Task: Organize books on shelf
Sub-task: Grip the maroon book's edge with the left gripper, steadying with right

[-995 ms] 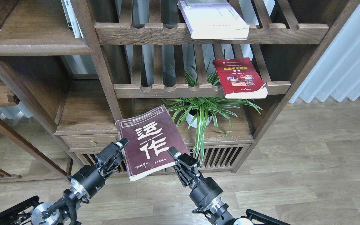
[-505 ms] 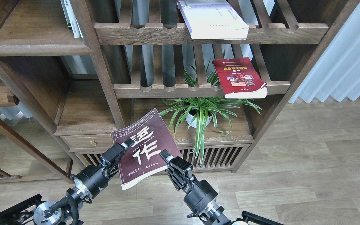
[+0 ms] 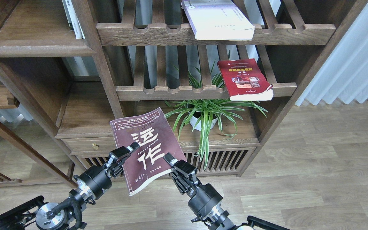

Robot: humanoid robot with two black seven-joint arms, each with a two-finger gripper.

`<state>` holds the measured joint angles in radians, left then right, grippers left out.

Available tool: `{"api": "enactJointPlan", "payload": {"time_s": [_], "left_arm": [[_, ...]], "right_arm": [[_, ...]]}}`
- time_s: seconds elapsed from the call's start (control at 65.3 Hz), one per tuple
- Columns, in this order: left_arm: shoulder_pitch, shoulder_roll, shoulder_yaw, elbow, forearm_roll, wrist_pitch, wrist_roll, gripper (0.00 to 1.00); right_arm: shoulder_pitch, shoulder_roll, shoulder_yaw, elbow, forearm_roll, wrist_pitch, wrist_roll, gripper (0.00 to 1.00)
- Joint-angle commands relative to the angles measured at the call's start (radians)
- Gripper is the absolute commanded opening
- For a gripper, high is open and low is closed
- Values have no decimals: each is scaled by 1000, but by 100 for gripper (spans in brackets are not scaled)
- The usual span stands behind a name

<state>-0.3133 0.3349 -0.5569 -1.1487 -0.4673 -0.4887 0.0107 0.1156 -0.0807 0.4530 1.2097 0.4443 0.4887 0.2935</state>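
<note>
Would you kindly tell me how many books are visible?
4, perhaps more: maroon paperback between both claws, red paperback on middle slatted rack, white-lavender book on top rack, white upright book(s) upper left, partly hidden.

Upper rack (image 3: 171,35): thick book (image 3: 217,19) lay on it.
Lower rack (image 3: 171,92): photo book (image 3: 246,80) on its right end.
Plant (image 3: 204,115): below, behind the held book (image 3: 145,148).

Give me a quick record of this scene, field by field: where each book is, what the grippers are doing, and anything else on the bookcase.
maroon paperback with white characters: held in the air, tilted, before the bookcase
left gripper: on its left edge
right gripper: on its right edge
bright red paperback: flat on the middle slatted rack
white-lavender book: flat on the upper slatted rack
potted green plant: below the racks
</note>
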Motion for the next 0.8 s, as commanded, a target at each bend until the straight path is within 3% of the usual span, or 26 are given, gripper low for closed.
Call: {"api": "enactJointPlan", "payload": {"time_s": [0.0,0.781], "left_arm": [[3,6,3,-8,1,0,0,6],[16,19,11,-8,10,0,-5,4]], "right_arm": [[1,2,6,-12,2,0,3,5],[-1,9,29,-52,4,0,7,5]]}}
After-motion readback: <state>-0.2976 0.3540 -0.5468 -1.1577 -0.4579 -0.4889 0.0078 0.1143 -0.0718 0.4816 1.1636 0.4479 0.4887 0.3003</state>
